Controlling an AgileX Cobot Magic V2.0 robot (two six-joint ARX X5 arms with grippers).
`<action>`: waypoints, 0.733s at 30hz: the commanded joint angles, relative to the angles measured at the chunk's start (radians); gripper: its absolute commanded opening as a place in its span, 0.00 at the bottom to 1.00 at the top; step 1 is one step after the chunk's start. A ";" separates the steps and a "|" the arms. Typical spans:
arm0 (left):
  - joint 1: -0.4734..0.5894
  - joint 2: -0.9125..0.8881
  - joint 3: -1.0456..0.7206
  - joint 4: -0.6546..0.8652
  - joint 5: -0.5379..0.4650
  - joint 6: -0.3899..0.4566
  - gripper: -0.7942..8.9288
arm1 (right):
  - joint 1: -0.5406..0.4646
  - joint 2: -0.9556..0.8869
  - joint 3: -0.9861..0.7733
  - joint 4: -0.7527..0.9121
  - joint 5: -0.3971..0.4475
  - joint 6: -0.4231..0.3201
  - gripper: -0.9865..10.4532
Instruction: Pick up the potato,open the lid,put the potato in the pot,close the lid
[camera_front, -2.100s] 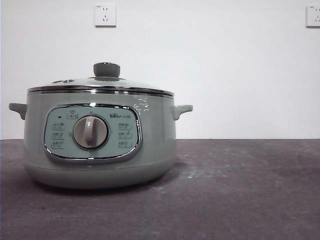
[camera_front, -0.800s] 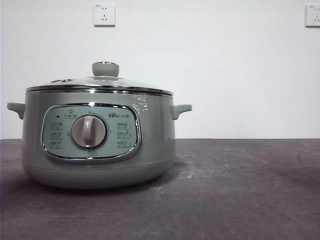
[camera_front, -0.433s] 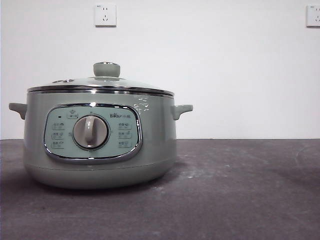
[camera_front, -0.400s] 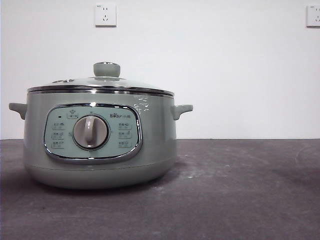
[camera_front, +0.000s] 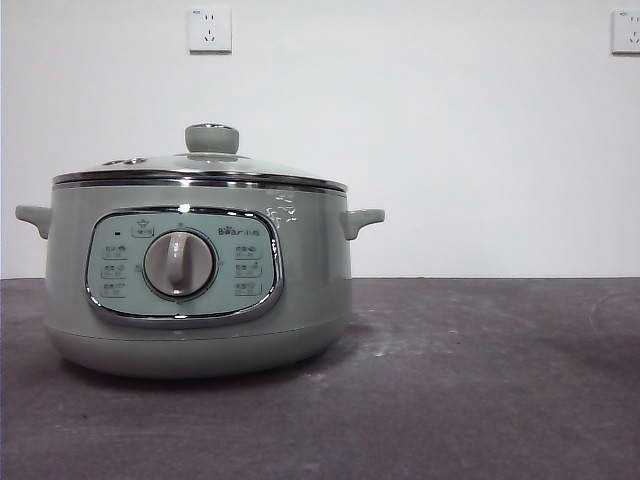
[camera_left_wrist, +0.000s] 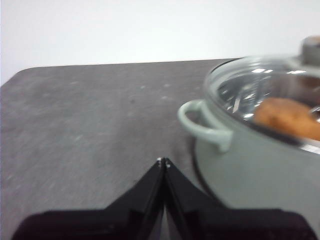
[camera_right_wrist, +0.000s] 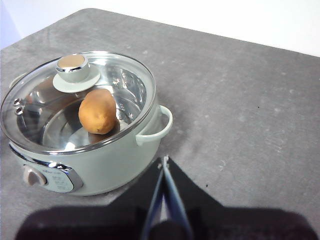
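Observation:
The pale green pot (camera_front: 200, 280) stands on the dark table at the left of the front view, with the glass lid (camera_front: 200, 168) seated on its rim. The right wrist view shows the pot (camera_right_wrist: 100, 165), the lid (camera_right_wrist: 120, 75) with its knob (camera_right_wrist: 72, 67), and the orange-brown potato (camera_right_wrist: 98, 111) lying inside under the glass. The left wrist view shows the pot (camera_left_wrist: 250, 165), a side handle (camera_left_wrist: 202, 125) and the potato (camera_left_wrist: 287, 117) through the lid (camera_left_wrist: 245, 87). My left gripper (camera_left_wrist: 163, 162) is shut and empty beside the pot. My right gripper (camera_right_wrist: 164, 161) is shut and empty, above the table beside the pot's other handle.
The dark grey table (camera_front: 480, 380) stretches to the right of the pot. A white wall with two sockets (camera_front: 209, 30) (camera_front: 626, 30) stands behind. Neither arm shows in the front view.
The front view shifts slightly in brightness and framing; the pot and lid stay in place.

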 joint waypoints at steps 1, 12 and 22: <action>0.020 -0.050 -0.046 0.014 0.005 0.002 0.08 | 0.000 -0.002 -0.009 0.006 0.003 0.007 0.09; 0.045 -0.100 -0.127 0.003 0.008 -0.034 0.08 | 0.000 -0.002 -0.009 0.006 0.003 0.007 0.09; 0.044 -0.099 -0.127 0.003 0.006 -0.041 0.08 | 0.000 -0.002 -0.009 0.006 0.003 0.007 0.09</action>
